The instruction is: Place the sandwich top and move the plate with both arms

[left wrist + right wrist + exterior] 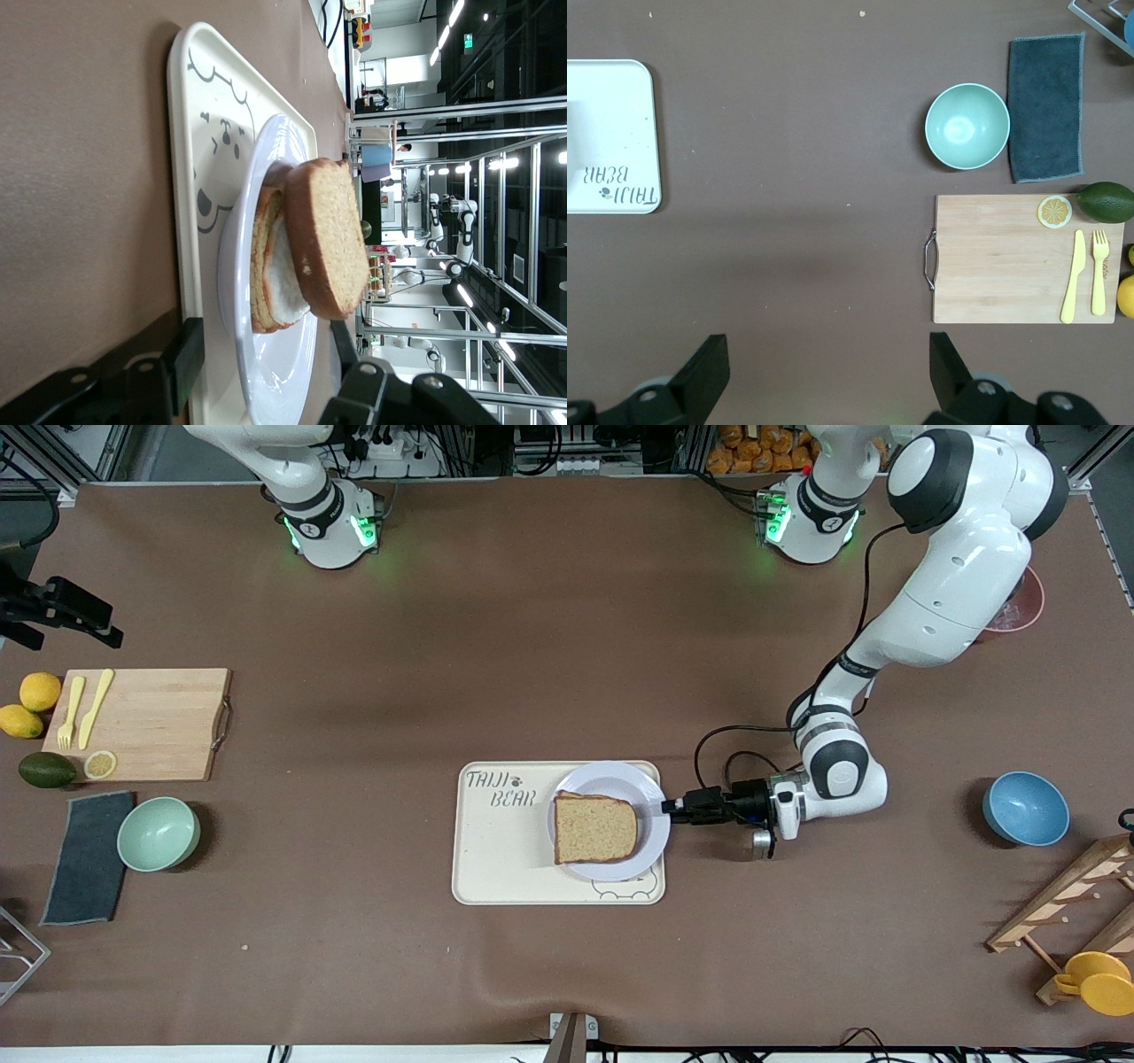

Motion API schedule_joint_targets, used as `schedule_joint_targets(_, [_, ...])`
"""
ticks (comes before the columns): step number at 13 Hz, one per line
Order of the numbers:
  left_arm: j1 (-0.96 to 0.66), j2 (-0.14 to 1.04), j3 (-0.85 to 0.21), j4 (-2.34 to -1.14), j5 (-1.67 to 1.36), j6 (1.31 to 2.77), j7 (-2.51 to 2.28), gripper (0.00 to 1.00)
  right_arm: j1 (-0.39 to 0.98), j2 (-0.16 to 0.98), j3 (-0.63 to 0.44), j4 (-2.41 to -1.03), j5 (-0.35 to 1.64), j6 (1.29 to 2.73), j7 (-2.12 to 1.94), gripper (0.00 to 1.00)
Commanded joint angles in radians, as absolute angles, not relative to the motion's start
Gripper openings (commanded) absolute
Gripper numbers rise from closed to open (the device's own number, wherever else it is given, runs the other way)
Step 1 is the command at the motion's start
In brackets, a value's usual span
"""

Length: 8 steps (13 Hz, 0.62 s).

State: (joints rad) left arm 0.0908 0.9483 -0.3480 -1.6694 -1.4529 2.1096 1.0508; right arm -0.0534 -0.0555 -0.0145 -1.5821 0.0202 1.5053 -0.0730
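The sandwich top lies on the stack on the plate, which sits on the cream bear tray. The left wrist view shows the top slice leaning over egg white and a lower bread slice. My left gripper is low at the plate's rim, on the side toward the left arm's end. It is open, with one finger below the rim and one above. My right gripper is open and empty, high over bare table; it is at the left edge of the front view.
A wooden cutting board with a yellow fork, knife and lemon slice lies at the right arm's end, beside lemons, an avocado, a green bowl and a dark cloth. A blue bowl and a wooden rack stand at the left arm's end.
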Motion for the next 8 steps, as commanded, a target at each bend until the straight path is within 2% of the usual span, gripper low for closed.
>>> schedule_joint_targets(1, [0.090, 0.966, -0.310, -1.674, -1.401, 2.155, 1.004, 1.00, -0.048, -0.060, -0.014, -1.588, 0.026, 1.506, -0.061, 1.00])
schedule_joint_targets(5, [0.109, 0.930, -0.307, -1.674, -1.379, 2.094, 0.869, 1.00, -0.041, -0.060, -0.014, -1.586, 0.025, 1.506, -0.061, 1.00])
schedule_joint_targets(8, [0.152, 0.898, -0.319, -1.660, -1.238, 2.086, 0.743, 1.00, -0.040, -0.060, -0.014, -1.586, 0.025, 1.509, -0.061, 1.00])
